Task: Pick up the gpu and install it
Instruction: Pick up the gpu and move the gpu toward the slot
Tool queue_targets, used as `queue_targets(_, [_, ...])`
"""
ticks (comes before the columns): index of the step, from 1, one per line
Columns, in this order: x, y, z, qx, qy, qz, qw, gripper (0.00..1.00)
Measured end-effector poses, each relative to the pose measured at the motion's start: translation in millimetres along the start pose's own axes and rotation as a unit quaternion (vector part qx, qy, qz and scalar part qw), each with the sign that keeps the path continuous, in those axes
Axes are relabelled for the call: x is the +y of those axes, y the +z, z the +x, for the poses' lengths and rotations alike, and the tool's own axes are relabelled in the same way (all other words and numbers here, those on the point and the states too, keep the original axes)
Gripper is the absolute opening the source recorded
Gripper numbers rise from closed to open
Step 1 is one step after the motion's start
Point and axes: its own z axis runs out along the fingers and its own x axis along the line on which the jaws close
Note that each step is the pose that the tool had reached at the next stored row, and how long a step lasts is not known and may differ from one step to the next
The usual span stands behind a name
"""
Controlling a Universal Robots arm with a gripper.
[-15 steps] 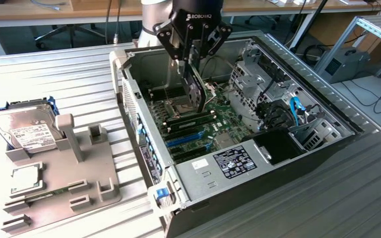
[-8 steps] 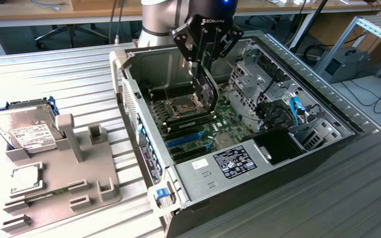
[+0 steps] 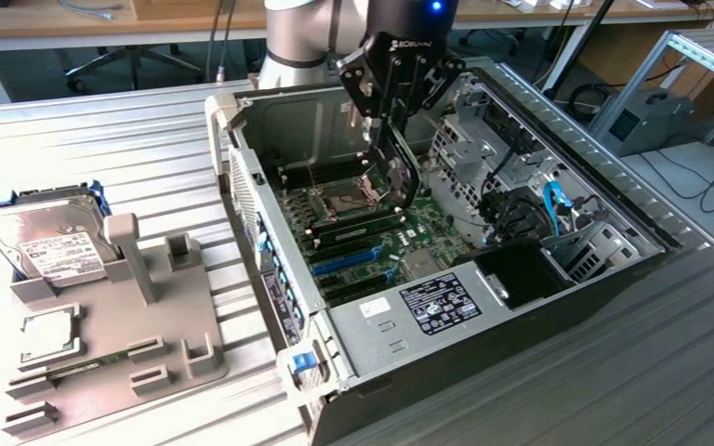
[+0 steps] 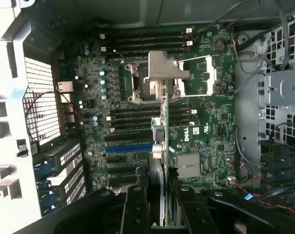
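Note:
My gripper hangs over the open computer case, shut on the gpu. The gpu is a thin dark card held on edge, reaching down toward the motherboard. In the wrist view the gpu runs edge-on from between my black fingers out over the board, and its silvery metal bracket covers the processor socket area. The card's lower edge is above the board, near the blue slot; whether it touches the board I cannot tell.
On the exterior view's left, a grey fixture tray carries a silver hard drive and a small square chip. The case holds drive cages, cables and a labelled power supply. The table is ribbed metal.

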Motion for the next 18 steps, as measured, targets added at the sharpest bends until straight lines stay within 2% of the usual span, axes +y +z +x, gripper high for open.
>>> queue_targets(5, [3.4, 8.6, -13.8, 0.0000, 0.000, 0.0000, 1.0000, 0.26])
queue_targets(18, [10.2, 22.1, -30.2, 0.0000, 0.000, 0.0000, 1.0000, 0.26])
